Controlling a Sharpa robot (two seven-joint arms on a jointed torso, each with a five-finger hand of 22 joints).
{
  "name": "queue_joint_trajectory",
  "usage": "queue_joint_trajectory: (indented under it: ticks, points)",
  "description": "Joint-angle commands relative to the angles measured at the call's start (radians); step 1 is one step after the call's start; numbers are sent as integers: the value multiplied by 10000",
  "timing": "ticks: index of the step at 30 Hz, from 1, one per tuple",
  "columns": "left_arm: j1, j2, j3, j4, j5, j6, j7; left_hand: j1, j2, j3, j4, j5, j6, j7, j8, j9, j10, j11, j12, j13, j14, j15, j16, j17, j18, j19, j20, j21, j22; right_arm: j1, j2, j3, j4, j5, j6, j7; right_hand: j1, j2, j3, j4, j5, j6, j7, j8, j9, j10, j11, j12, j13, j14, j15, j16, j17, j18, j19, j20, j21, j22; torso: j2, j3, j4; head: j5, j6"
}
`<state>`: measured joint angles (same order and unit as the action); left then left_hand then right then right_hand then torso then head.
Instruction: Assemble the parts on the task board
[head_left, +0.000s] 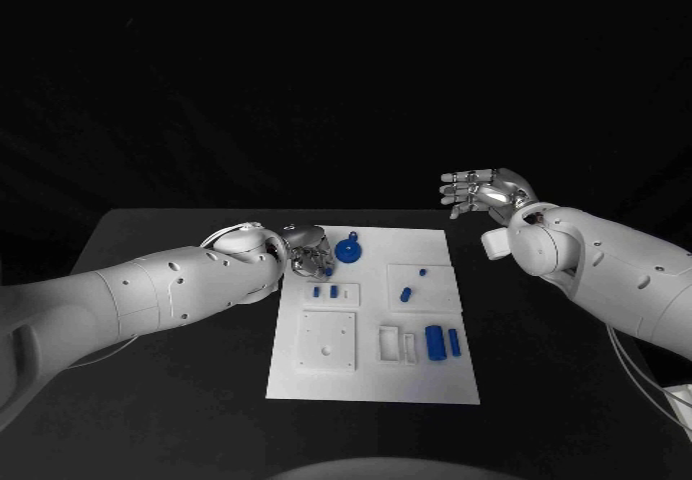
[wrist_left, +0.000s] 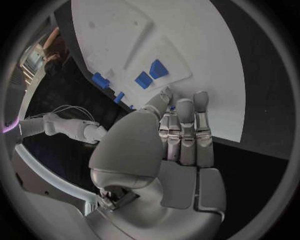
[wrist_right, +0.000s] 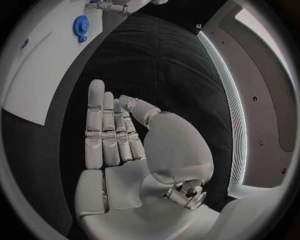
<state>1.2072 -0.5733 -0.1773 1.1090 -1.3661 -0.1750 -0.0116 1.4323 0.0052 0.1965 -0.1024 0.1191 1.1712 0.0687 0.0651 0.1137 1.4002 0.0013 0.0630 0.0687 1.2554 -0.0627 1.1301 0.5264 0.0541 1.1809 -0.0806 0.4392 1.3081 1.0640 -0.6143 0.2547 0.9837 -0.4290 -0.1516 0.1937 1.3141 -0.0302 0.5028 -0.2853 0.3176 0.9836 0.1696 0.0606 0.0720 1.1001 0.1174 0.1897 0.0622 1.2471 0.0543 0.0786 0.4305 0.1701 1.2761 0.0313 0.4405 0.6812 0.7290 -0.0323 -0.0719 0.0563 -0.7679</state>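
Fingers straight on our right hand, holding nothing; our left is closed on a small blue part.
Our left hand (head_left: 306, 256) is down on the task board (head_left: 433, 380); our right hand (head_left: 488, 191) hangs beyond its far corner.

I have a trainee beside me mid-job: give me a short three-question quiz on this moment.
1. True or false: the right hand holds a blue part.
2. Which hand is over the task board? A) left B) right C) both
3. Fill in: the round blue part lies near the board's ___ edge, beside the left hand.

Key: 1 false, its fingers are apart and it holds nothing. 2 A. 3 far.
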Motion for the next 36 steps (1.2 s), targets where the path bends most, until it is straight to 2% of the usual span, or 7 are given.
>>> queue_joint_trajectory:
  ticks: [1, 12, 17, 24, 29, 33, 36]
  points:
    - [-57, -20, -35, 22, 82, 22, 104, 40, -133, -43, 9, -31, -155, -15, -29, -109, 33, -51, 89, 28, -71, -13, 54, 37, 13, -16, -22, -41, 185, -23, 20, 4, -24, 498, 493, 67, -117, -29, 40, 37, 55, -4, 8, 25, 30, -47, 68, -241, -19, -126, 155, -167, -1278, 589, 18, 187, -503, -426, 1, -1, -8, 19, 0]
    - [-61, -55, -31, 35, 106, -379, 70, 54, -320, 72, -6, 10, -677, -45, -30, -443, 32, -63, 108, 32, -85, -19, 111, 81, -7, 37, -39, -80, 191, -79, 39, 4, -153, 882, 1434, -151, -492, -36, 60, 178, 292, -501, -40, 24, 28, -764, 317, -1105, -41, -1978, 756, -178, -3693, 917, -506, 1262, -3785, -3912, 3, 0, -9, 25, 15]
    - [-62, -76, -30, 32, 145, -476, 47, -54, -407, 56, 89, -120, -1114, -107, -32, -478, 26, -67, 103, 25, -97, -15, 93, 78, -20, 42, -30, -124, 173, -114, 25, 4, -222, 1026, 1918, -223, -444, 70, -1388, 403, 348, -1154, 61, 31, 28, -1420, 510, -1125, -42, -2194, 937, -174, -3679, 912, -325, 1370, -3779, -5444, -1, 4, -2, 22, 27]
    - [-63, -101, -28, 19, 213, -602, 30, -27, -507, 80, 227, -193, -1400, -104, -20, -470, 23, -59, 99, 20, -86, -10, 72, 75, -27, 98, -28, -225, 166, -145, 8, 4, -239, 1061, 2307, -431, -381, 343, -1931, 259, 381, -1802, -342, 6, 30, -2073, 170, -1135, -36, -2621, 884, -177, -3688, 917, -12, 1394, -3784, -6193, -4, -1, -9, 7, 40]
    - [-65, -111, -22, 7, 272, -692, 41, 8, -564, 95, 281, -189, -1515, -111, -19, -469, 2, -54, 95, 17, -91, -5, 51, 71, -26, 123, -25, -279, 171, -165, 9, 4, -288, 1115, 2392, -427, -158, 445, -1510, -18, 176, -1281, 60, 49, 109, -1721, 597, -957, -38, -2403, 1052, -164, -3681, 861, -718, 1515, -3774, -6179, -2, -7, -8, -7, 50]
    - [-66, -141, -3, 2, 353, -782, 68, 19, -621, 88, 326, -197, -1604, -117, -20, -472, -48, -34, 83, 11, -120, 11, 20, 63, -29, 121, -13, -335, 169, -183, 16, 4, -364, 1382, 2432, -492, 569, 215, -864, -44, -269, -840, 106, 54, 142, -1173, 524, -850, -43, -1574, 817, -124, -3648, 873, -27, 886, -3333, -5932, -3, -14, -13, -32, 82]
    - [-67, -168, 17, -34, 527, -830, 151, 13, -679, 58, 395, -199, -1682, -126, -18, -469, -127, -3, 78, 6, -177, 39, -32, 44, -30, 94, 11, -436, 156, -201, 21, 3, -447, 1744, 2442, -690, 740, 146, 32, -27, -494, -830, 192, 16, 84, -1093, 559, -1008, -40, -1263, 818, -175, -3663, 701, -193, 877, -3284, -5857, -7, -18, -13, -68, 120]
